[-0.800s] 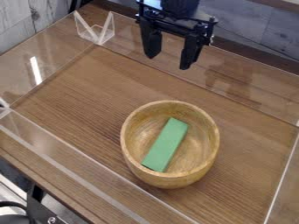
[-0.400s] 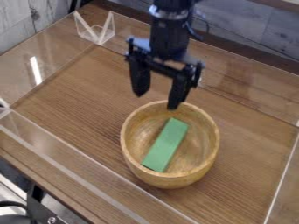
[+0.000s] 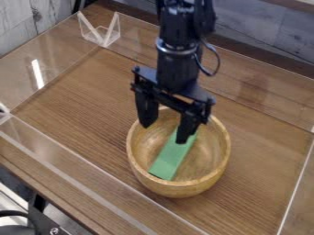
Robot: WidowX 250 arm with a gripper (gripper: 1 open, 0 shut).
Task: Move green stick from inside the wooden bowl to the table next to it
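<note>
I have the arm upright, gripper (image 3: 168, 128) pointing straight down over the wooden bowl (image 3: 179, 151) with its 2 fingers spread wide, holding nothing. The green stick (image 3: 171, 158) lies flat inside the bowl on the table (image 3: 86, 96).

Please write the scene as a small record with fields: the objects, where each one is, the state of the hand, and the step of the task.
green stick: lies flat inside the wooden bowl, partly hidden behind the hand
wooden bowl: stands on the table, right of centre in the picture
table: brown wood grain, clear walls along its edges
hand: open, pointing down, fingertips at the bowl's far rim above the stick
held object: none
task step: stick not yet grasped, not yet on the table
</note>
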